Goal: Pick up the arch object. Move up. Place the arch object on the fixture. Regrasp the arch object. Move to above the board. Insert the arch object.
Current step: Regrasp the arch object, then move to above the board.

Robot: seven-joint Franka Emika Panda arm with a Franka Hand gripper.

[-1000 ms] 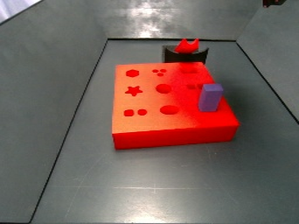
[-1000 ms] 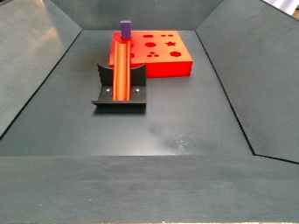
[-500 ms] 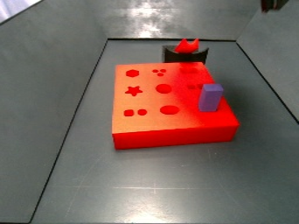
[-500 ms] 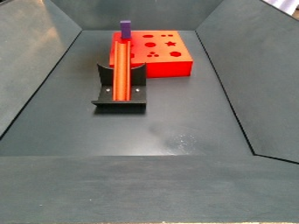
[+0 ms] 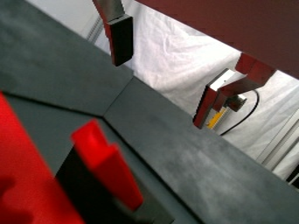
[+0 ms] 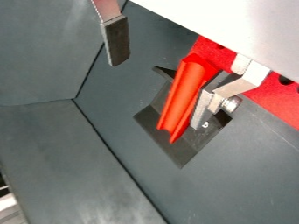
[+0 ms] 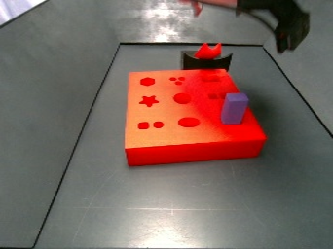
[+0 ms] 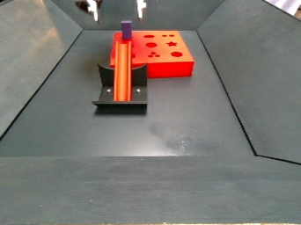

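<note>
The arch object (image 8: 121, 68), a long bright-red bar, lies lengthwise in the scoop of the dark fixture (image 8: 122, 98), just in front of the board (image 8: 165, 53). A side view shows its arch-shaped end (image 7: 209, 49) above the fixture (image 7: 208, 62), behind the board (image 7: 189, 122). My gripper (image 8: 114, 7) hangs open high above the bar, also visible as a dark shape (image 7: 287, 32). In both wrist views the fingers (image 6: 114, 39) stand wide apart with nothing between them, the arch object (image 6: 181, 96) (image 5: 105, 162) below.
A short purple block (image 7: 236, 107) stands upright in the board near its edge, across the board from the bar (image 8: 123, 31). Sloping dark walls enclose the floor (image 8: 177, 132).
The gripper has come into view at the top of both side views, above the fixture and bar. The arch object, the board and the purple block have not moved.
</note>
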